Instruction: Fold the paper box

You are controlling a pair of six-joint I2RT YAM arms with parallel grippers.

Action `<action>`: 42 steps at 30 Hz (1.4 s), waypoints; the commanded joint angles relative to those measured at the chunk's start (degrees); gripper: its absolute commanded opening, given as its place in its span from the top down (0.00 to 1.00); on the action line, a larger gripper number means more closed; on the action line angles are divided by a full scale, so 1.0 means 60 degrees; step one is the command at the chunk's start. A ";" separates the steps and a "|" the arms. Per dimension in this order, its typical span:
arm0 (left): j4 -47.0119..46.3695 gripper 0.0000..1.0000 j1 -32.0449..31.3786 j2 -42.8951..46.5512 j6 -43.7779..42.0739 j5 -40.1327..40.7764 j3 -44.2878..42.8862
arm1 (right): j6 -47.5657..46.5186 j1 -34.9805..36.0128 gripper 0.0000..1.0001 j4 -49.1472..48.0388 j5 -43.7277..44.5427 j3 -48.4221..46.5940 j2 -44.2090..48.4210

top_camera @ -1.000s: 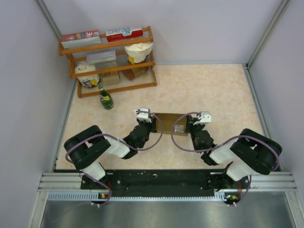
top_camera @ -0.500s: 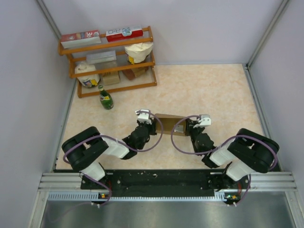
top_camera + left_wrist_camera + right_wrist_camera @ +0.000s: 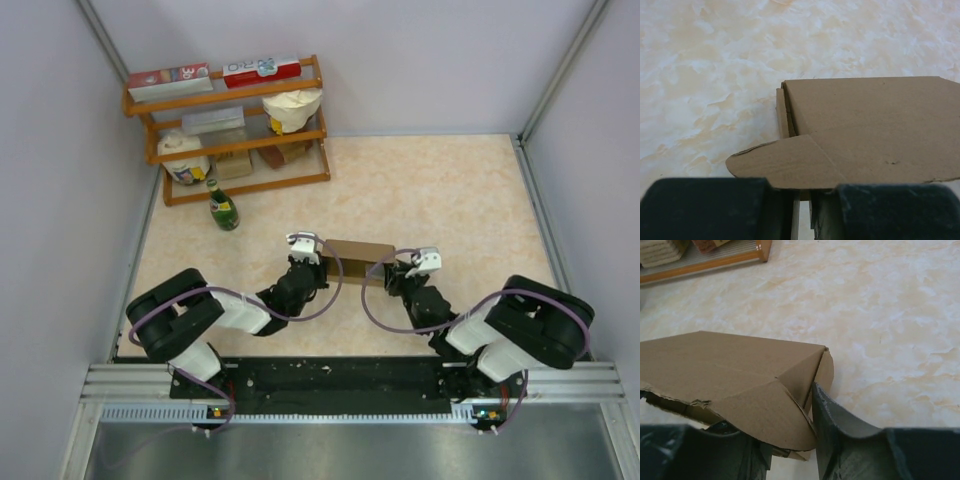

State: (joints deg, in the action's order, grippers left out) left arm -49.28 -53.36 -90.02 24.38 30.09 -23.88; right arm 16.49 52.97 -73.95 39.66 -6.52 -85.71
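Brown paper box just ahead of both wrists, left gripper nipped on its near wall, right gripper parted, corner flap between its fingers.

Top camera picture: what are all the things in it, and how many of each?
paper box: one, brown, mid-table between the tools
table: one, beige marbled, under everything
shelf: one, orange wood, far left corner
printed boxes: two, red and white, top shelf
paper bag: one, cream, middle shelf
bottle: one, green, on the table before the shelf
other shelf things: several, too small to name
arms: two, black and white, near edge
left tool: one, black, box's left end
right tool: one, black, box's right end
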 commanded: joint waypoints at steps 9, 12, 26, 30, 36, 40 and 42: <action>0.0859 0.87 -0.0056 0.0179 0.0097 0.0186 -0.0253 | 0.0298 0.0224 0.60 0.4834 -0.0501 0.0296 0.5389; 0.0874 0.87 -0.0056 0.0150 0.0082 0.0186 -0.0327 | 0.0444 0.0224 0.60 0.6621 -0.0618 0.0311 0.7175; 0.1035 0.87 -0.0056 0.0193 -0.0035 0.0142 -0.0503 | -0.0009 0.0224 0.60 1.0743 0.0305 -0.0770 1.1228; 0.1137 0.87 -0.0071 0.0325 -0.0050 0.0156 -0.0503 | 0.0210 0.0224 0.60 1.0773 -0.0967 -0.1942 0.9164; 0.1357 0.83 -0.0086 0.0545 -0.0065 0.0128 -0.0532 | 0.0533 0.0152 0.62 1.0057 -0.1659 -0.2853 0.7418; 0.1532 0.77 -0.0100 0.0720 -0.0065 0.0069 -0.0620 | 0.0752 -0.0316 0.63 0.9909 -0.2404 -0.3262 0.6597; 0.1722 0.73 -0.0100 0.0823 -0.0050 0.0054 -0.0678 | 0.0840 -0.0493 0.63 0.9807 -0.2741 -0.3438 0.6259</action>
State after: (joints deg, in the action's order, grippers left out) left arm -40.36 -53.69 -87.88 24.16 30.70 -26.09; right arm 19.62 52.21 -11.44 28.82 -22.70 -44.99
